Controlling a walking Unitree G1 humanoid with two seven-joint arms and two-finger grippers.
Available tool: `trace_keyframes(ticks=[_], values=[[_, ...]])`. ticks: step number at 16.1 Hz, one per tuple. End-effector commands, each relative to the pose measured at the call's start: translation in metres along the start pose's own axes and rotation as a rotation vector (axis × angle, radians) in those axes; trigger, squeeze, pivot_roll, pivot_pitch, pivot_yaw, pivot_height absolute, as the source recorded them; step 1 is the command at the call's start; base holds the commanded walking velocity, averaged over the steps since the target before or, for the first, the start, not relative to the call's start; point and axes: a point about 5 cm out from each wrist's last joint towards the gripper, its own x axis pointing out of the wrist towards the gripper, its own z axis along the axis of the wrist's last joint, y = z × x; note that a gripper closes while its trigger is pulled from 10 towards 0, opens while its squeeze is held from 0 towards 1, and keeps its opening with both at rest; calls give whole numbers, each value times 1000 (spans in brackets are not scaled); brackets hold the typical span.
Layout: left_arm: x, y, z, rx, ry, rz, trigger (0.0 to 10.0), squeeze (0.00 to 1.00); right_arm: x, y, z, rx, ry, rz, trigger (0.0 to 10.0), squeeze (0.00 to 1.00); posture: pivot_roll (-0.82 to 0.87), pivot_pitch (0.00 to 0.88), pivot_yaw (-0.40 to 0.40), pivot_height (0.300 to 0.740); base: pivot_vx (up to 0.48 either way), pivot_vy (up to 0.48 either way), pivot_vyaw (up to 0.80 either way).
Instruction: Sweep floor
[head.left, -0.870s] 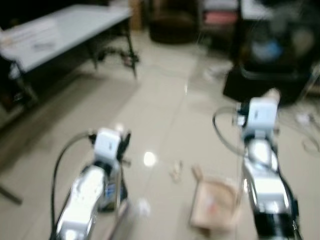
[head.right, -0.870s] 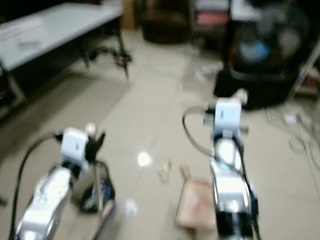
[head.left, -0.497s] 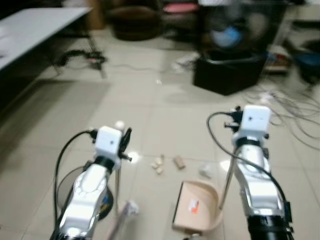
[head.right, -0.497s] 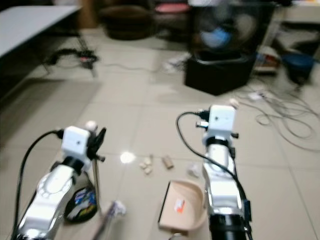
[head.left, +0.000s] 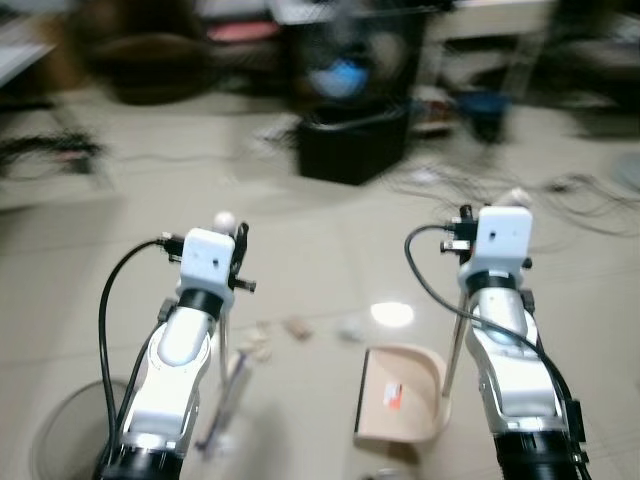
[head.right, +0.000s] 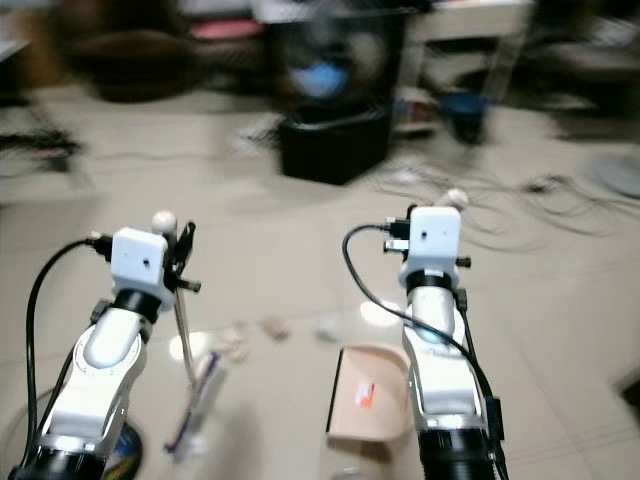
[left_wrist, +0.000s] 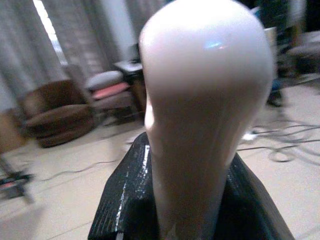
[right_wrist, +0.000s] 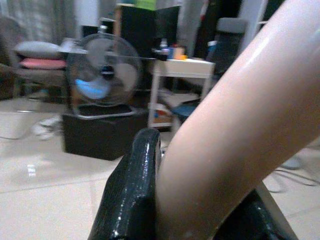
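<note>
My left gripper (head.left: 232, 238) is shut on the top of a broom handle (left_wrist: 200, 100), a pale pink rounded knob between the black fingers (left_wrist: 125, 200). The thin broom shaft (head.left: 227, 345) runs down to the broom head (head.left: 222, 405) on the tiled floor. My right gripper (head.left: 492, 204) is shut on the pale handle (right_wrist: 235, 130) of a beige dustpan (head.left: 400, 395), which rests on the floor with its metal rod (head.left: 452, 350) upright. Small scraps of litter (head.left: 297, 327) lie on the tiles between broom and dustpan, a little ahead of both.
A standing fan (head.left: 350, 70) on a black box (head.left: 350, 145) stands ahead at the centre. Loose cables (head.left: 560, 200) trail over the floor at the right. A round wire basket (head.left: 60, 440) sits at the lower left. Armchairs (head.left: 150, 60) and furniture line the back.
The whole view has swung to the right: the grey table has almost left the picture and the fan now sits ahead. Both grippers keep their hold on broom and dustpan.
</note>
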Motion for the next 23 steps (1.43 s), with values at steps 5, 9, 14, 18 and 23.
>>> trace_keyframes(ticks=[5,9,14,18,23], values=[[8,12,16,48,-70,40,10000,0,0,17,4,4,-35,97,10000,0,-69,0,55,740,0,0,0],[9,13,16,50,-68,42,10000,0,-3,23,3,-33,-38,165,10000,0,-68,0,57,740,0,0,0],[9,13,15,51,-67,39,10000,0,-2,26,3,-30,-44,201,10000,0,-68,0,60,740,0,158,480],[10,13,15,53,-66,38,10000,0,-2,26,2,3,-37,196,10000,0,-67,0,65,740,0,276,0],[12,12,15,54,-64,27,10000,0,-3,26,2,5,-39,191,10000,0,-71,0,72,740,0,276,0]])
